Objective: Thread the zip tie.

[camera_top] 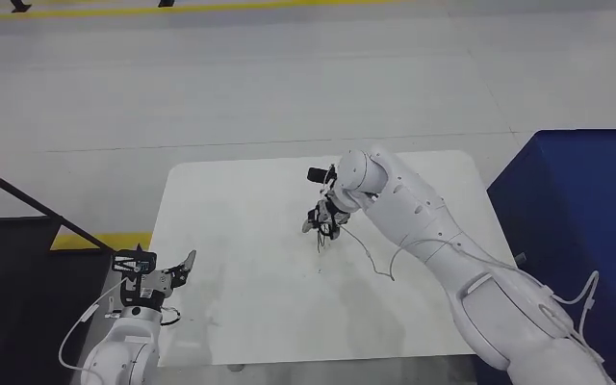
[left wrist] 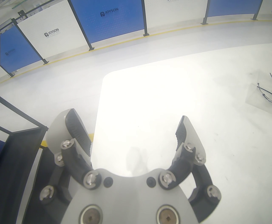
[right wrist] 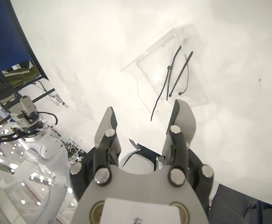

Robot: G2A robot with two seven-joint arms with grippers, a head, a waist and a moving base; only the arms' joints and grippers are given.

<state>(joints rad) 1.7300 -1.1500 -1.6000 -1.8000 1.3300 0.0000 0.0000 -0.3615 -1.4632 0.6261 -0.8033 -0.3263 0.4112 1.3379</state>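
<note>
1. Right gripper [right wrist: 142, 109]: jaws spread wide, ribbed fingers [right wrist: 183, 114] well apart, over the white table [right wrist: 85, 42].
2. Clear tray [right wrist: 196, 84] lies on the table just ahead of the fingertips.
3. Black zip ties [right wrist: 180, 71] lie loose in the tray, overlapping. Probably four, but the strands cross, so the count is uncertain.
4. One tie's thin tail [right wrist: 153, 112] passes the tray's near edge and ends just ahead of the gap between the fingers, touching neither.

White table [left wrist: 148, 95] beneath the left gripper [left wrist: 127, 118], blue and white partition panels [left wrist: 119, 19] far beyond it, yellow floor line [left wrist: 119, 42] at their feet, clear tray [right wrist: 148, 72] just ahead of the right gripper [right wrist: 144, 106]
</note>
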